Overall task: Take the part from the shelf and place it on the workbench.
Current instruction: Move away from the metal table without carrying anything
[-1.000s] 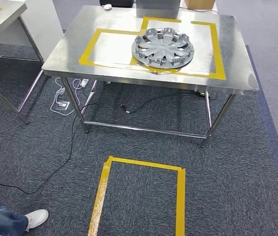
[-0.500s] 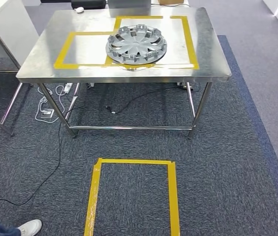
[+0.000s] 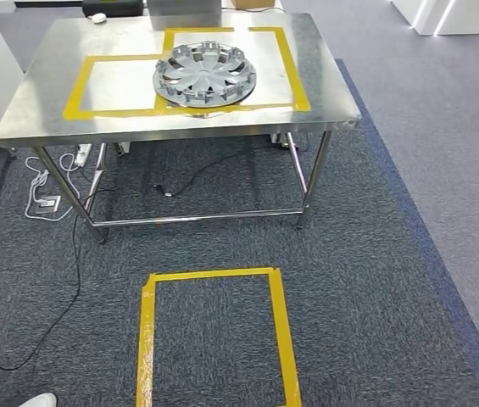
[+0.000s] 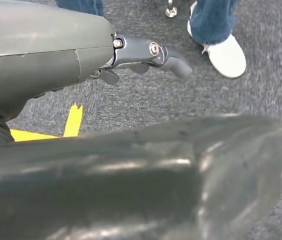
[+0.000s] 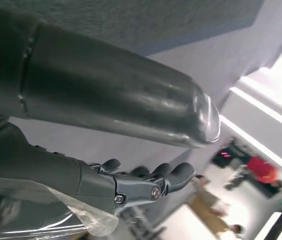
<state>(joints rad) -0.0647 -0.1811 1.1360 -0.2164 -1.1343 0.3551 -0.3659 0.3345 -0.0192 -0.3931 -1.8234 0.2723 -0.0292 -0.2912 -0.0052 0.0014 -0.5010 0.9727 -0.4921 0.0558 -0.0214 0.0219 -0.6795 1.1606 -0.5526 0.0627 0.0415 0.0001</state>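
Silver spoked round part [image 3: 204, 74] lies on steel workbench [image 3: 44, 97]; left hand [image 4: 146, 52] and right hand [image 5: 142, 182] hold nothing, fingers loose

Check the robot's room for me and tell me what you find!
Surface: steel table, yellow tape outlines on top.
Job's things: hubcap lies flat on the table, across a tape line.
Clutter: white mouse at the table's far edge.
Hands: left hand holds nothing, fingers stretched out; right hand holds nothing.
Cables: black cable and white power strip on the floor under the table.
Surroundings: grey carpet, yellow tape square on it, a person's white shoe nearby.
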